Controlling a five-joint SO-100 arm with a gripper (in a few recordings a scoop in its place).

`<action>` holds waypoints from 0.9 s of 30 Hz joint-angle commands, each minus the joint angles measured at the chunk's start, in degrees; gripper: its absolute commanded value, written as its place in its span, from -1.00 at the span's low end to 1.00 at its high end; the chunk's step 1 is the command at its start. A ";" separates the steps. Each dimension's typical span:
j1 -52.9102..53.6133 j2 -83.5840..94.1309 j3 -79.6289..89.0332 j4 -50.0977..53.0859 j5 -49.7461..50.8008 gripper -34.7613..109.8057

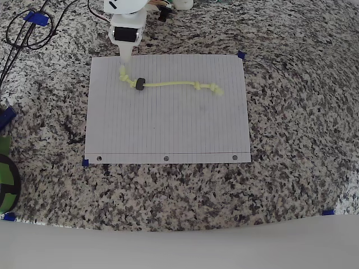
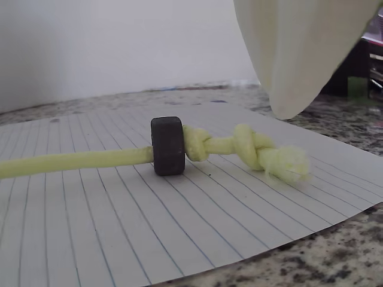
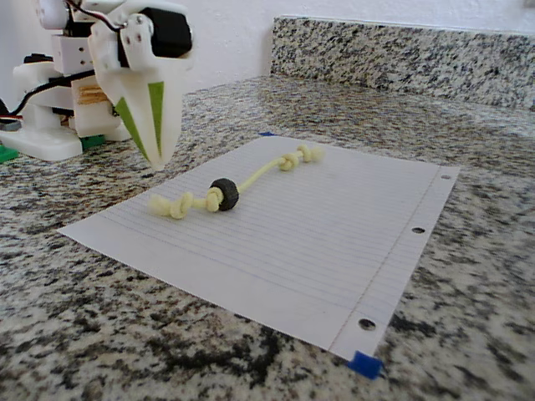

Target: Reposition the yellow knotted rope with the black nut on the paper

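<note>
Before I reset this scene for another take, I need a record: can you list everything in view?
Paper: one, white lined sheet with three punched holes, flat on the counter.
Rope: one, pale yellow, knotted at both ends, lying across the paper.
Nut: one, black, threaded on the rope beside one end knot.
Counter: one, speckled granite.
Tape bits: several, blue, at paper corners and on the counter.
Cables: black, at the overhead view's top left.
Fingers: white and green, shut, above the rope's end, touching nothing.

The yellow knotted rope [image 1: 168,84] lies stretched across the paper's [image 1: 168,129] far half. The black nut [image 1: 139,84] stands on edge beside one end knot.
</note>
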 commanded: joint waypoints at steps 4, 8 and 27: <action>-0.79 -6.94 -1.14 -7.29 -0.44 -0.52; -0.44 -10.37 -1.14 -9.32 -0.44 -0.52; -1.32 -17.31 -1.67 -21.45 -0.97 -0.52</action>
